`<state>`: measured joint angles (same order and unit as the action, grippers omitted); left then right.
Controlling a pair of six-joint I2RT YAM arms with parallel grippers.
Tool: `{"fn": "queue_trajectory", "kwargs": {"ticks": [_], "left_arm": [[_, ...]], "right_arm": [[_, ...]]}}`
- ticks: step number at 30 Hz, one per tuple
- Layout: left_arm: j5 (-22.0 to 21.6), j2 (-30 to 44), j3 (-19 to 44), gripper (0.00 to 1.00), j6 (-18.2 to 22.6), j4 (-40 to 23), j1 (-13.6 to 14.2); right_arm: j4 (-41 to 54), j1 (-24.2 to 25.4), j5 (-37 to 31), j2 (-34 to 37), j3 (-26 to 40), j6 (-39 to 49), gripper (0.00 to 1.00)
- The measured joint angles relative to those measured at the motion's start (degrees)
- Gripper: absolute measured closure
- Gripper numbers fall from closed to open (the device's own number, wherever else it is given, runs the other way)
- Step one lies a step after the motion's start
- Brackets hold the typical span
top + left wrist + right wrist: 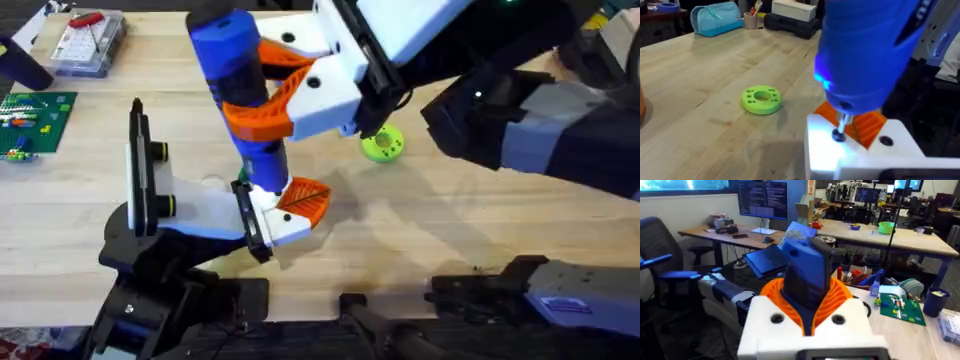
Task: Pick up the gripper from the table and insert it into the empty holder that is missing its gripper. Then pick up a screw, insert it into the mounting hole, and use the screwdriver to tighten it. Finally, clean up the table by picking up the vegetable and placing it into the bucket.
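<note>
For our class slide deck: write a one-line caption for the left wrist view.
The screwdriver, its light glowing, presses its tip onto a screw in the gripper, beside a green disc.

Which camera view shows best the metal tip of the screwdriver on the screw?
The left wrist view is best: the screwdriver's thin tip meets the screw on the white gripper, close up. The overhead view shows the screwdriver upright, its tip hidden low. The right wrist view shows its blue body between orange pads.

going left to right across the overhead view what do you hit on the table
green circuit board → clear plastic box → upright black holder → blue screwdriver held upright in the right gripper → white-and-orange gripper under its tip → lime-green disc
</note>
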<state>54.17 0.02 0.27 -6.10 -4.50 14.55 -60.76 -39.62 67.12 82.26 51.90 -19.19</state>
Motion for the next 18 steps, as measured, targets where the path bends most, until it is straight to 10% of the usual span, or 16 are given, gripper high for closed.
{"fn": "queue_trajectory", "kwargs": {"ticks": [18], "left_arm": [[0.0, 0.0, 0.0, 0.985, 0.0, 0.0, 0.0]], "right_arm": [[0.6, 0.0, 0.0, 0.0, 0.0, 0.4, 0.951]]}}
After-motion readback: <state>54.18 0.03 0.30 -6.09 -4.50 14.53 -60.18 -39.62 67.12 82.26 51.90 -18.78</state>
